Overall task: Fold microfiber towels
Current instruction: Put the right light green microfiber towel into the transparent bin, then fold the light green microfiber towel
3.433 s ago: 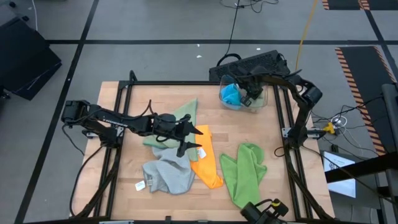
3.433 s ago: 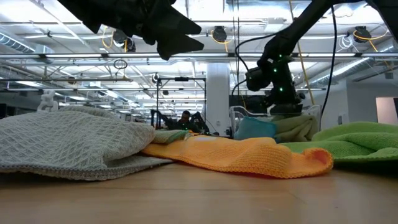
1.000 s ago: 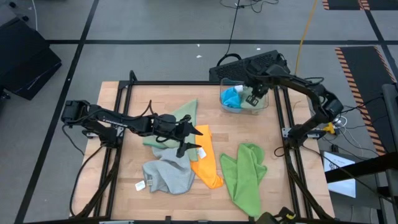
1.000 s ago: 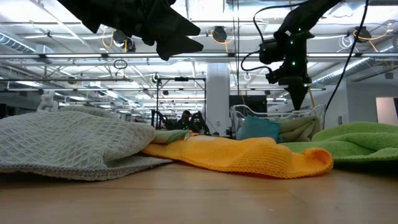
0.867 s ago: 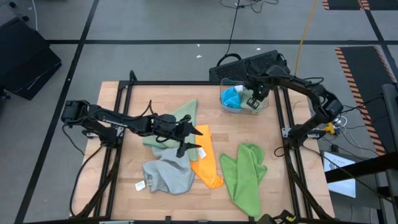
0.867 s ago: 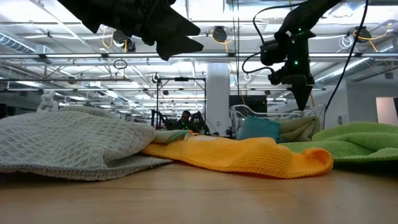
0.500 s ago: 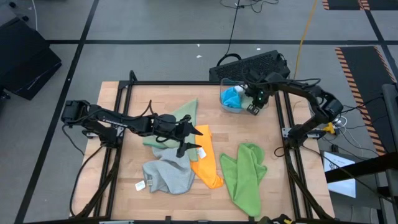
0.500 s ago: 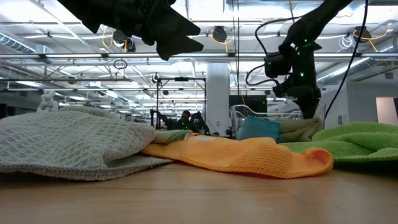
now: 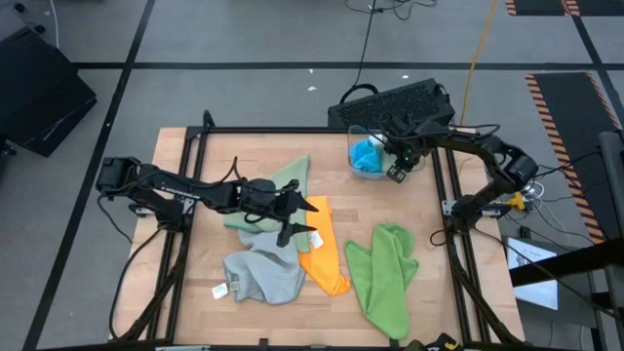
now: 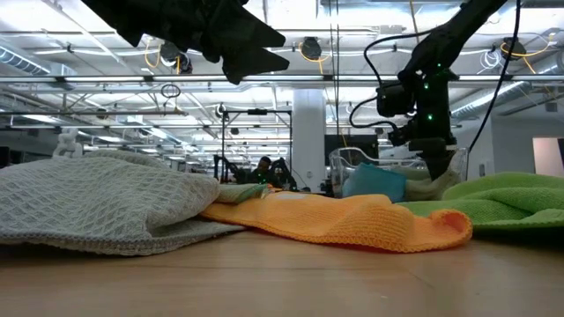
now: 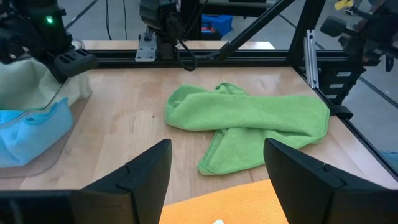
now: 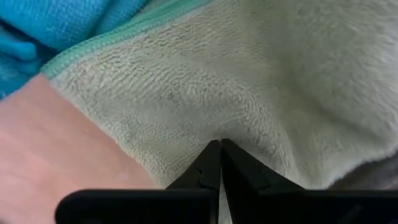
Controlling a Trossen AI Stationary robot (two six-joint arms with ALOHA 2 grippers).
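Observation:
A clear bin [image 9: 353, 136] at the table's far right holds a bright blue towel [image 9: 366, 153] and a pale grey-green towel [image 12: 261, 81]. My right gripper [image 9: 396, 171] is shut and points steeply down into the bin, tips on the pale towel. My left gripper [image 9: 314, 216] hangs open above the table's middle and touches nothing. Below it lie a sage green towel [image 9: 290, 179], a grey towel [image 9: 263, 273] with a white tag, and an orange towel [image 9: 322, 261]. A lime green towel [image 11: 249, 121] lies crumpled nearer the right. My right gripper's shut fingertips [image 12: 211, 160] meet the pale towel's upper surface [image 12: 205, 118] from above, pointing steeply down. The cloth looks smooth around the tips. The towel lies in the bin beside the blue towel [image 12: 74, 18]. Whether any cloth is caught between the fingers cannot be told.
A black metal frame [image 9: 437, 185] runs along the table's edges. A black case with a handle lies just past the far edge behind the bin. Bare wood [image 9: 375, 200] shows between the bin and the lime green towel.
My right gripper, shut throughout, has moved within the bin a little toward the near edge, onto the pale towel.

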